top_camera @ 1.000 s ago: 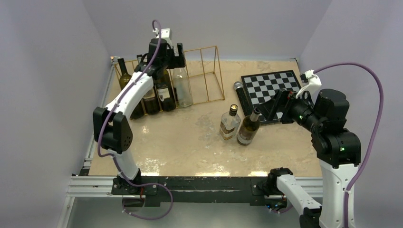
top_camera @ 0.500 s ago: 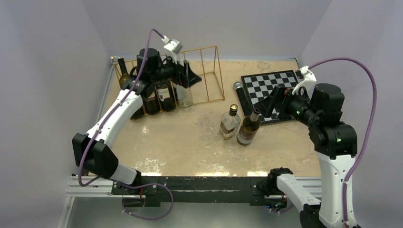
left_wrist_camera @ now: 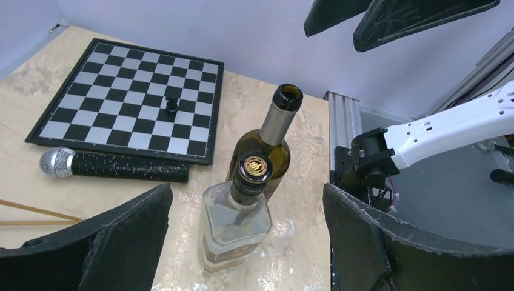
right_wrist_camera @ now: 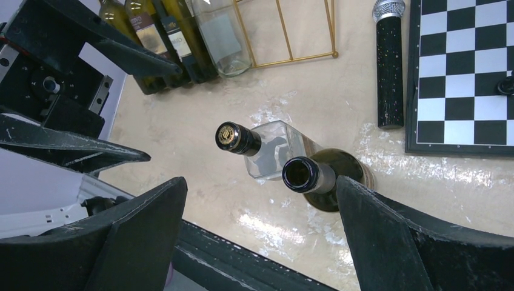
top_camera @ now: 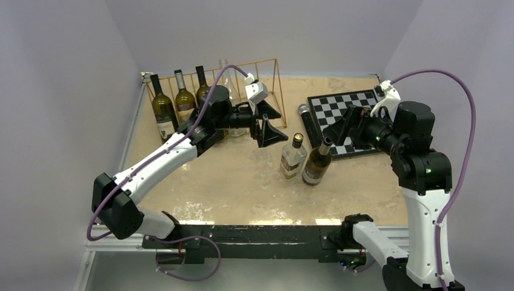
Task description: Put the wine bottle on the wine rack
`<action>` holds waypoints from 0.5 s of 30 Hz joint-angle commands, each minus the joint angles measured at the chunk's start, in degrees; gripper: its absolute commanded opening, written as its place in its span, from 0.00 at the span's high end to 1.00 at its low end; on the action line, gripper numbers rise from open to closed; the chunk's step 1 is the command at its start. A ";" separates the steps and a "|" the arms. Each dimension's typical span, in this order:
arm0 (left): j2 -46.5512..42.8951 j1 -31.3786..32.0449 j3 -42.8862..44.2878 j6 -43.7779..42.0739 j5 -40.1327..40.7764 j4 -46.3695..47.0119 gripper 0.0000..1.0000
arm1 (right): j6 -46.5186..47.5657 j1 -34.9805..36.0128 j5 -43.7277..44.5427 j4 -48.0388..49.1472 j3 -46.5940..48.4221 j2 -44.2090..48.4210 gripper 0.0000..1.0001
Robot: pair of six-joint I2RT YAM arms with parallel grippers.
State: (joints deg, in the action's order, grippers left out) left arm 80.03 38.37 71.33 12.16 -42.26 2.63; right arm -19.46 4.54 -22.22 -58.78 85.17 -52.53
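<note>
**Top view with both wrist views.** The mottled sand-coloured worktop (top_camera: 230, 182) carries every item.

- **Wine rack:** The wine rack (top_camera: 280, 91) is a gold wire frame of upright slots. It stands at 11 o'clock on the worktop. Three dark bottles (top_camera: 182, 97) stand upright at its left end, and a clear round bottle (right_wrist_camera: 221, 36) stands in the slot next to them toward 3 o'clock.
- **Chessboard:** The chessboard (top_camera: 330, 109) lies flat at 1 o'clock.
- **Left arm and hand:** The left arm (top_camera: 157, 163) reaches from 7 o'clock toward the centre. The left hand (top_camera: 271, 124) hovers between the rack and the two loose bottles. Its jaws are spread wide with nothing between them. In its wrist view, both loose bottles appear between the fingers (left_wrist_camera: 121, 242).
- **Right hand:** The right hand (top_camera: 342, 130) hangs over the chessboard's near left part, at 2 o'clock of the wine bottle. Its jaws are likewise wide and empty.
- **Wine bottle:** The wine bottle (top_camera: 317, 163) is olive-green with an open mouth. It stands upright on the worktop near the centre, at 4 o'clock of the rack and well apart from it. It sits just off the chessboard's near left corner.
- **Square clear bottle:** A square clear bottle (top_camera: 293, 156) with a black and gold cap stands just beside the wine bottle at 9 o'clock.
- **Microphone:** A microphone (right_wrist_camera: 388, 73) with a black handle and silver head lies along the chessboard's left edge, head toward 12 o'clock.
- **Chess piece:** One dark chess piece (left_wrist_camera: 172, 106) stands on the board.
</note>
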 commanded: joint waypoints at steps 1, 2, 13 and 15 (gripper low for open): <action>1.97 1.72 0.54 -1.74 -1.42 6.14 0.03 | -0.31 -0.11 -0.79 2.04 -0.32 1.04 0.01; 2.50 2.12 0.58 -1.71 -1.50 6.42 0.03 | -0.16 -0.11 -0.81 2.13 -0.35 1.17 0.01; 7.58 6.75 0.43 -1.59 1.19 8.30 0.05 | 0.04 -0.08 -0.81 2.27 -0.64 1.12 0.01; 8.08 7.33 0.20 -2.51 3.28 7.70 0.07 | 0.19 -0.10 -0.66 2.22 -0.71 1.12 0.01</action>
State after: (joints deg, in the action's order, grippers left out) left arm 87.29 44.38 71.33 12.16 -41.63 7.29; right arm -19.46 4.54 -22.22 -58.63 84.82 -51.62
